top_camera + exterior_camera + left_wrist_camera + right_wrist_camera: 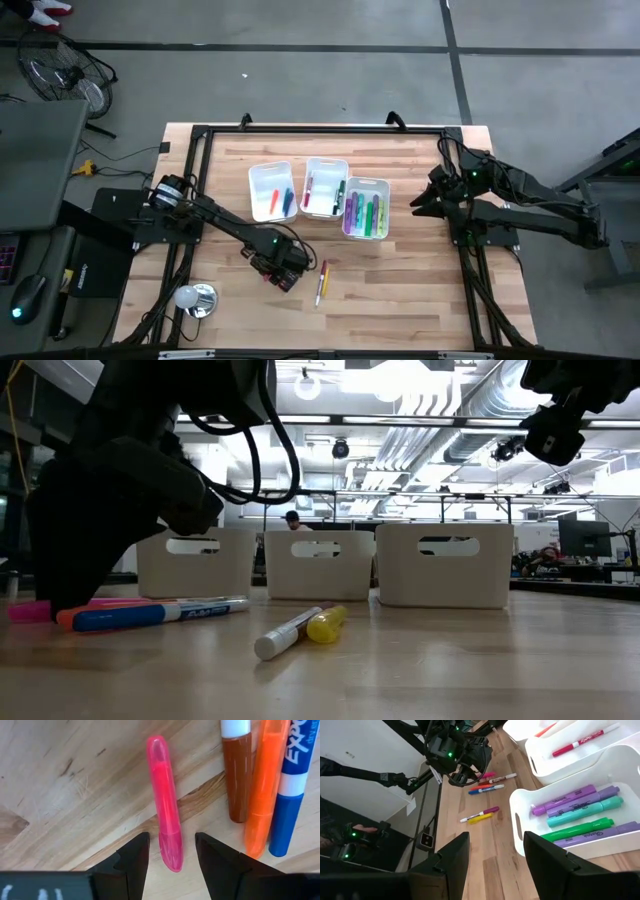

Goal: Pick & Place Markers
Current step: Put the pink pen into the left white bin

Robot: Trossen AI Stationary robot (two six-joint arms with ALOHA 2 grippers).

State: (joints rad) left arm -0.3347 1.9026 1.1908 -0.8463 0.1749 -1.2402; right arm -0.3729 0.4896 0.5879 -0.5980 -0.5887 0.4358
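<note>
Left gripper (171, 851) open, straddling pink marker (165, 800), marker's long axis pointing away between fingers

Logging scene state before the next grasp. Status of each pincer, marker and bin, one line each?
left pincer: open, low over the table, straddling the pink marker's end
right pincer: open, empty, raised beside the bins
pink marker: lying flat on the table, not gripped
brown marker, orange marker, blue marker: flat, side by side
yellow marker: flat, loose
three white bins: upright, holding markers
</note>
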